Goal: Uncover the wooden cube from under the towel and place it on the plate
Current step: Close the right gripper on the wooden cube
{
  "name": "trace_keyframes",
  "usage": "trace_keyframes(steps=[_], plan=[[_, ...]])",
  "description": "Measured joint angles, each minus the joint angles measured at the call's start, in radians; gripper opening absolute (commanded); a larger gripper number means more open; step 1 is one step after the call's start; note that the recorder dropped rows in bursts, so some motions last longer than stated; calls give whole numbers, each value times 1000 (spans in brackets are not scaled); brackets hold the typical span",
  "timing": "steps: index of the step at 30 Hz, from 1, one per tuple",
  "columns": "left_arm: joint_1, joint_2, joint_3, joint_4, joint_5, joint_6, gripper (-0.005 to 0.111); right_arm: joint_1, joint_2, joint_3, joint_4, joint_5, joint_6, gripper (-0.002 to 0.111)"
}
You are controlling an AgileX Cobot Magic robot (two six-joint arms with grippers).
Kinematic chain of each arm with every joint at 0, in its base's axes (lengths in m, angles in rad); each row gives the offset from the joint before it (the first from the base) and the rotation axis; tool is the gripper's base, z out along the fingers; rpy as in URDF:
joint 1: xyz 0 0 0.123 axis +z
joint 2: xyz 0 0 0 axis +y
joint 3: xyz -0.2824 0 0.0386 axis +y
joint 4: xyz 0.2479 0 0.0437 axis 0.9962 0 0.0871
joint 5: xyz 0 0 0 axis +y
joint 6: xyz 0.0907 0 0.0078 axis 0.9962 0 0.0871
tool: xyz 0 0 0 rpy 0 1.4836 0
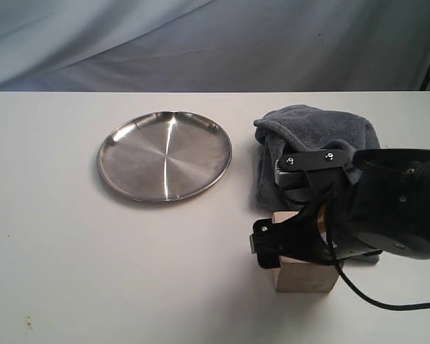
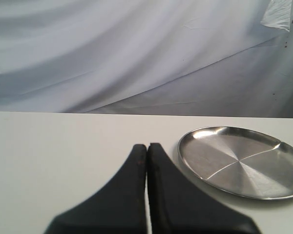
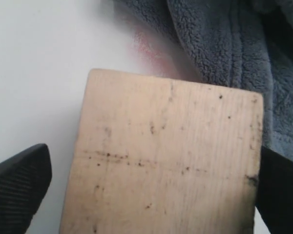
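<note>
A: Where is the cube sitting?

B: It is sitting flat on the table, uncovered, just beside the bunched towel and well apart from the plate. One face is pointing up, and I am seeing no clear long axis.

A: And the right tool?

B: It is standing open around the cube. One finger is keeping a gap and the other is just beside the wood. The left tool is pressing its fingers together, empty, well away from the plate.

Exterior view: you look at a slant down on the table; plate at 10 o'clock. Left wrist view: low, level, shares that plate. Right wrist view: close above the wooden cube.
</note>
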Motion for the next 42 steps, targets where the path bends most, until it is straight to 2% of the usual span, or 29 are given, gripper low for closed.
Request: trace_keyframes(steps=[13, 19, 26, 42], plan=[[0, 0, 0, 0, 0, 0, 1, 9, 16, 0, -2, -15, 10, 100], [0, 0, 0, 0, 0, 0, 1, 9, 16, 0, 0, -15, 14, 93], [0, 0, 0, 0, 0, 0, 1, 9, 16, 0, 6, -15, 14, 92], [0, 0, 0, 0, 0, 0, 1, 9, 16, 0, 14, -15, 14, 79]])
